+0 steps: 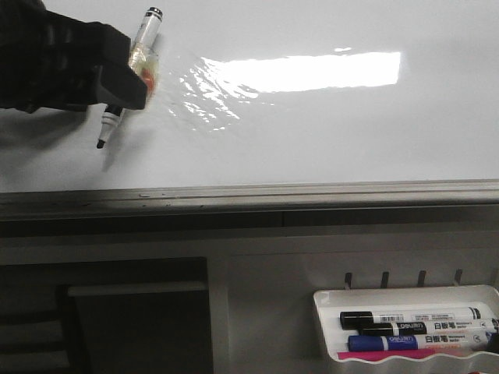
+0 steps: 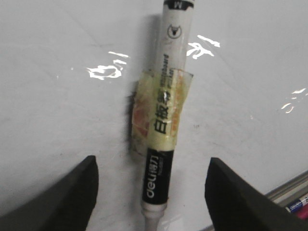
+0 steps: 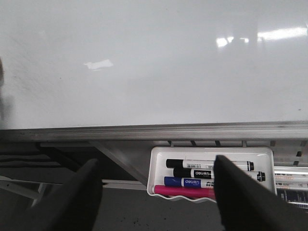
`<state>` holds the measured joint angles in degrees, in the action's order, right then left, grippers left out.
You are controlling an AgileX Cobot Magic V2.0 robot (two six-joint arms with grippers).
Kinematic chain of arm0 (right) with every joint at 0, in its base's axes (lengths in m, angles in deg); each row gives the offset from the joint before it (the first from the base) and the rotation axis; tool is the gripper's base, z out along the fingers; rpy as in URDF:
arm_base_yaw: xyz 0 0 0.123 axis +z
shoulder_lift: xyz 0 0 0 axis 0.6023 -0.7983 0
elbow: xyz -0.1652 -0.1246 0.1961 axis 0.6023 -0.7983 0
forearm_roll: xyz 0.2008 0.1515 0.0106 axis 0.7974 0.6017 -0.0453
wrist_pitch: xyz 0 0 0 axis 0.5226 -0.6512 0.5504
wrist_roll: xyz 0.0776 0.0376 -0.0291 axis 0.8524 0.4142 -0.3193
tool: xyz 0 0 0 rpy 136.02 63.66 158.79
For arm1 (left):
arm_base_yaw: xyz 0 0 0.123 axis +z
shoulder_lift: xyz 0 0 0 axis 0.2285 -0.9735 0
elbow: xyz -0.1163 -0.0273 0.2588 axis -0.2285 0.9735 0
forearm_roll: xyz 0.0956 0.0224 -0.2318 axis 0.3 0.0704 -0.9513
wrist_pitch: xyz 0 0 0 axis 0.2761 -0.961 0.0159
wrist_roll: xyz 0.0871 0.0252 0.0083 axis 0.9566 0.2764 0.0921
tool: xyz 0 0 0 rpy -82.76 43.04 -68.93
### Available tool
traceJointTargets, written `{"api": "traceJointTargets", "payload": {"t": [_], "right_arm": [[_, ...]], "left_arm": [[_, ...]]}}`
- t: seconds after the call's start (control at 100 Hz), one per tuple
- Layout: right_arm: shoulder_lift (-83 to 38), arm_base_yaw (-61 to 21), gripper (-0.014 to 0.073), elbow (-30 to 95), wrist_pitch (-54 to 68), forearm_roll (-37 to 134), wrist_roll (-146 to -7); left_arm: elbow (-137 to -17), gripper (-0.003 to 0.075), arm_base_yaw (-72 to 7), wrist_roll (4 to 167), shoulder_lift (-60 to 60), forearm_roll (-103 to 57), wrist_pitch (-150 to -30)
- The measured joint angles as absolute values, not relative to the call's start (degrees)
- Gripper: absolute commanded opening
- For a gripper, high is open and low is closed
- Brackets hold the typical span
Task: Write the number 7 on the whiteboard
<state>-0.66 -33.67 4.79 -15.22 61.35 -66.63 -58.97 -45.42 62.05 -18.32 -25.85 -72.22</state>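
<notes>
The whiteboard [image 1: 327,132] is glossy white with a grey frame along its near edge and a bright glare patch. No dark drawn line of a number 7 shows on it. A white marker [image 1: 145,35] wrapped in yellow tape lies slanted at the board's far left, its dark nib toward the frame. My left gripper [image 1: 129,78] is open around the marker [image 2: 163,120]; both fingers [image 2: 82,197] stand well clear of its barrel. My right gripper [image 3: 156,163] is open and empty, held back from the board's [image 3: 144,72] near edge, facing the marker tray.
A small white tray [image 1: 323,312] hangs below the frame at the right, holding black, blue and pink markers [image 1: 413,341]. It also shows in the right wrist view [image 3: 159,154]. A dark opening lies under the board at the left.
</notes>
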Motion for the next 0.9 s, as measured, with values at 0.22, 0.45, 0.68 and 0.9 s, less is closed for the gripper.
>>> {"api": "traceJointTargets", "payload": {"t": [0.22, 0.45, 0.68, 0.9], "right_arm": [[-0.66, -33.67, 0.0437, 4.79, -15.18, 61.35, -66.63], [-0.66, -33.67, 0.0437, 4.79, -15.18, 61.35, -66.63], [-0.77, -33.67, 0.0437, 4.79, -15.18, 61.35, -67.41], [-3.63, -33.67, 0.0437, 7.14, -21.26, 68.25, -75.67]], "left_arm": [[-60.58, 0.0411, -45.77, 62.05, -20.75, -23.44, -71.73], [-60.58, 0.0021, -45.77, 62.05, -21.35, -20.79, -71.39], [-60.58, -0.002, -45.77, 62.05, -21.34, -18.63, -72.04], [-60.58, -0.002, -48.46, 62.05, -15.94, -12.43, -78.08]]}}
